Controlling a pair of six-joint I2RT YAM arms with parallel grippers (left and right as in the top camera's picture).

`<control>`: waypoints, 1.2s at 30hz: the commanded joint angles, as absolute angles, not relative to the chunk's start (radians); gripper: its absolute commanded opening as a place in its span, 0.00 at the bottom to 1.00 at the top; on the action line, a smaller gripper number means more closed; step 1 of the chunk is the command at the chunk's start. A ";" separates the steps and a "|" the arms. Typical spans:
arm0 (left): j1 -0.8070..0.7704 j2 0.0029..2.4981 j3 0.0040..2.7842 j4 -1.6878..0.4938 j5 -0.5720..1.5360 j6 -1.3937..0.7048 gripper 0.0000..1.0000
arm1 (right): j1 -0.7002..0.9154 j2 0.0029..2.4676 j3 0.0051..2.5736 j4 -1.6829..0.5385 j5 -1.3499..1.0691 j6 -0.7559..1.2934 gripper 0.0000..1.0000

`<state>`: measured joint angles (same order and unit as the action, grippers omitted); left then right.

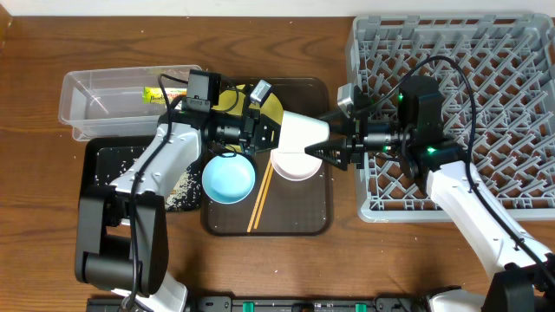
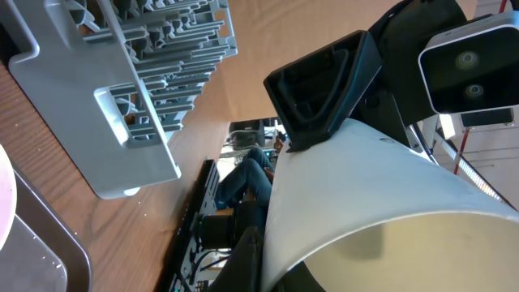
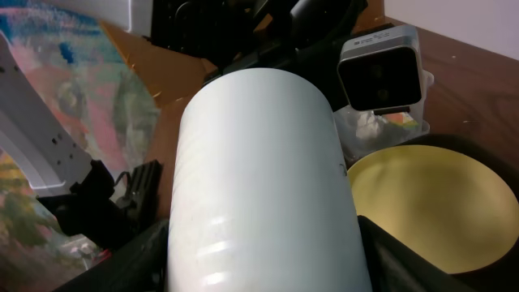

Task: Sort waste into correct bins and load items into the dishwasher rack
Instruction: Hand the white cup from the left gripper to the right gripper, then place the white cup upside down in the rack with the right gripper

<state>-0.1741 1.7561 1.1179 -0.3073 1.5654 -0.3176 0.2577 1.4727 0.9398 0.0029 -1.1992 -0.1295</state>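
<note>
The small pale cup (image 1: 303, 132) lies on its side in the air above the white bowl (image 1: 295, 166). My left gripper (image 1: 276, 130) is shut on its rim, one finger outside the wall in the left wrist view (image 2: 268, 268). My right gripper (image 1: 328, 147) is closing on the cup (image 3: 259, 178) from the other end, a finger on each side (image 3: 263, 259). The light blue bowl (image 1: 229, 178) and two chopsticks (image 1: 260, 204) rest on the brown tray. The yellow plate (image 1: 276, 108) is partly hidden under my left arm and also shows in the right wrist view (image 3: 430, 203).
The grey dishwasher rack (image 1: 468, 52) fills the right side. The clear tub (image 1: 104, 100) at the back left holds the printed wrapper (image 1: 156, 94). The black tray (image 1: 108, 160) in front of it has rice grains (image 1: 179, 191). The brown serving tray (image 1: 303, 217) is in the middle.
</note>
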 commanded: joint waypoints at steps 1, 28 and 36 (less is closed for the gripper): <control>-0.176 1.753 1.130 -0.305 1.571 -0.320 0.06 | 0.268 1.474 0.955 0.000 -1.254 -0.136 0.63; 0.002 1.599 1.128 -0.624 0.801 -0.091 0.51 | 0.131 1.336 0.960 -0.279 -0.764 -0.046 0.18; 0.049 1.421 1.128 -0.760 0.584 -0.082 0.52 | 0.075 1.198 1.093 -0.654 -0.313 -0.024 0.02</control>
